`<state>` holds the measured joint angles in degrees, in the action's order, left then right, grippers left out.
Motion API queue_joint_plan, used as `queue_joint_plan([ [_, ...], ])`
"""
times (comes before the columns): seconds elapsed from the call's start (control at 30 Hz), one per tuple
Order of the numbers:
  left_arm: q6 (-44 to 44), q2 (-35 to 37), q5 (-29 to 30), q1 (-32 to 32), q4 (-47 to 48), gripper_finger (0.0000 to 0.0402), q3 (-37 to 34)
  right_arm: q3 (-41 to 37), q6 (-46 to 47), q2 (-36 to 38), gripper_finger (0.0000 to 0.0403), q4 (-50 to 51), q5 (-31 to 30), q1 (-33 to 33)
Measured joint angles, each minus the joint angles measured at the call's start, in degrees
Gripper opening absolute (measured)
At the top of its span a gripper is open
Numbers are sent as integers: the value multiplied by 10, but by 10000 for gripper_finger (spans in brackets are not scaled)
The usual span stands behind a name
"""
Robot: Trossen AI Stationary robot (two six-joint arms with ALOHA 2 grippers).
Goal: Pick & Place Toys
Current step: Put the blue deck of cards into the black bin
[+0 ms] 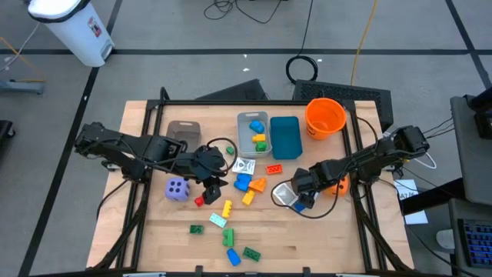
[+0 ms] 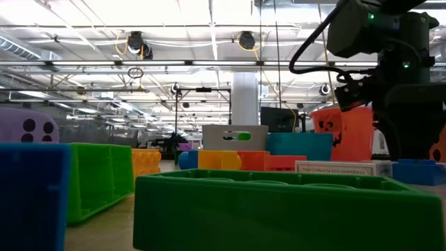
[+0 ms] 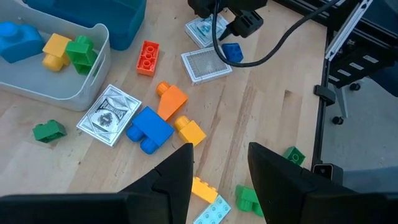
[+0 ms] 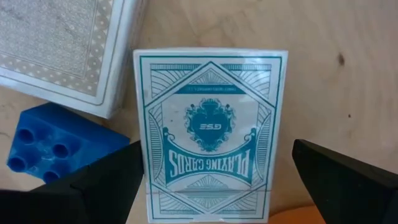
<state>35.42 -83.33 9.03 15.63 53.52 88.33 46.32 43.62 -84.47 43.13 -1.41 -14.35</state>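
The right gripper (image 4: 211, 180) stands wide open, its two dark fingers (image 4: 102, 180) either side of a white playing-card packet printed in teal (image 4: 208, 134) that lies flat on the wooden table (image 1: 307, 238); the fingers look clear of it, though contact is hard to judge. Just beside the packet lie a second, pale-backed packet (image 4: 59, 50) and a blue plastic brick (image 4: 56, 149). Left of centre, the left gripper (image 3: 217, 171) hangs partly open and empty above loose bricks, including a blue brick (image 3: 149, 129) and an orange one (image 3: 171, 99). Farther off, a grey bin (image 1: 254, 135) holds several bricks beside a teal bin (image 1: 285, 138).
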Motion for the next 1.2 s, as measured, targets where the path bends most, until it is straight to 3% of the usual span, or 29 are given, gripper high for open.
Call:
queue_joint_plan([
  [0.8,-7,0,0,-10,0,159,0,-5,-49,0,391,0,1,0],
  [1.2,-7,0,0,-10,0,159,0,-5,-49,0,309,9,0,0],
])
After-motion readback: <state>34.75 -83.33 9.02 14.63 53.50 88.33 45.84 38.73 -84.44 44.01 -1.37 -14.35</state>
